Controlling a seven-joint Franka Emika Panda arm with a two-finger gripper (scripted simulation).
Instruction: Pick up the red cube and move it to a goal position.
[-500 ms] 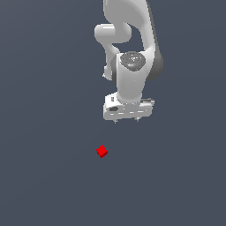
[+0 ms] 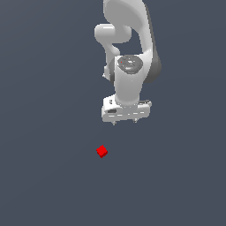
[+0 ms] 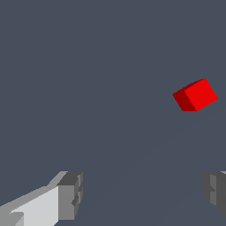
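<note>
The red cube (image 2: 102,151) is a tiny bright red block lying on the dark grey floor. It sits apart from the arm, below the gripper and slightly toward the exterior view's left. The white gripper (image 2: 125,121) hangs from the arm, pointing down, clear of the cube and holding nothing. In the wrist view the cube (image 3: 195,95) shows beyond the gripper (image 3: 143,194), outside the gap between its jaws. The two grey fingertips (image 3: 70,194) stand wide apart, so the gripper is open and empty.
The white arm (image 2: 128,44) rises from the gripper toward the top of the exterior view. The plain dark grey floor (image 2: 44,176) fills the rest of both views. No goal marker shows.
The gripper has shifted slightly toward the cube. The cube has not moved.
</note>
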